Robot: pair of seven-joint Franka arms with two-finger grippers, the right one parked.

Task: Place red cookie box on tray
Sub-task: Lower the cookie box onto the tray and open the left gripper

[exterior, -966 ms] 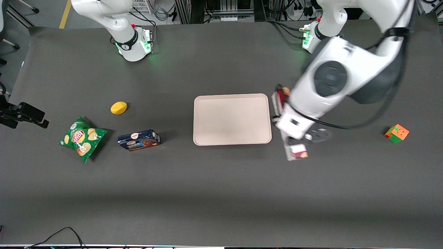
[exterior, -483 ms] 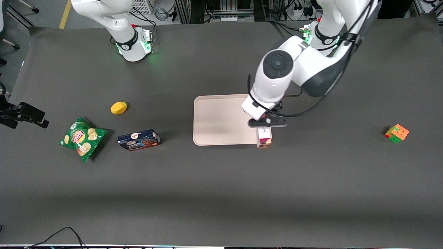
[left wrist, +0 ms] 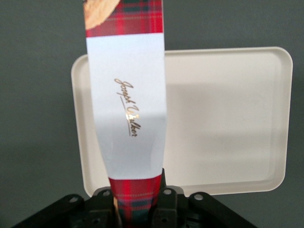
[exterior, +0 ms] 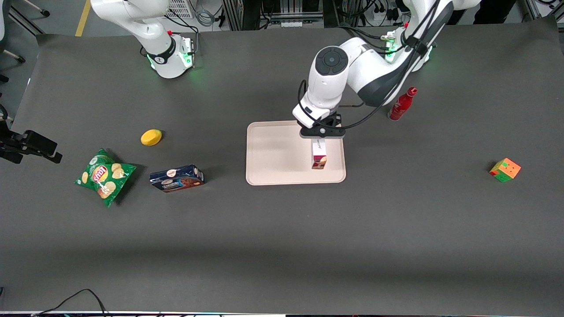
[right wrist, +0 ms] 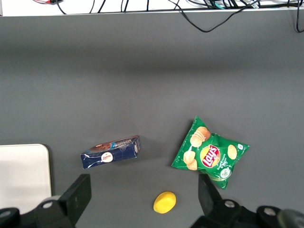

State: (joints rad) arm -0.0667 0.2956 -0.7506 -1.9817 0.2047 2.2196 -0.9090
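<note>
The red cookie box [exterior: 319, 157] hangs from my left gripper [exterior: 321, 140], held above the tray [exterior: 273, 154] over the part of it nearest the working arm. In the left wrist view the plaid carton with its white label [left wrist: 127, 118] runs out from between the black fingers [left wrist: 164, 199], which are shut on its end, and the pale tray [left wrist: 228, 118] lies beneath it. Whether the box's free end touches the tray does not show.
A red bottle [exterior: 401, 105] stands near the working arm's base. A colourful cube [exterior: 505, 170] lies toward the working arm's end. Toward the parked arm's end lie a dark blue cookie box [exterior: 176, 178], a green chip bag [exterior: 104, 176] and a yellow lemon-like object [exterior: 151, 137].
The left arm has carried the red cookie box from the bare table beside the tray to above the tray. With the arm moved, the red bottle has come into view.
</note>
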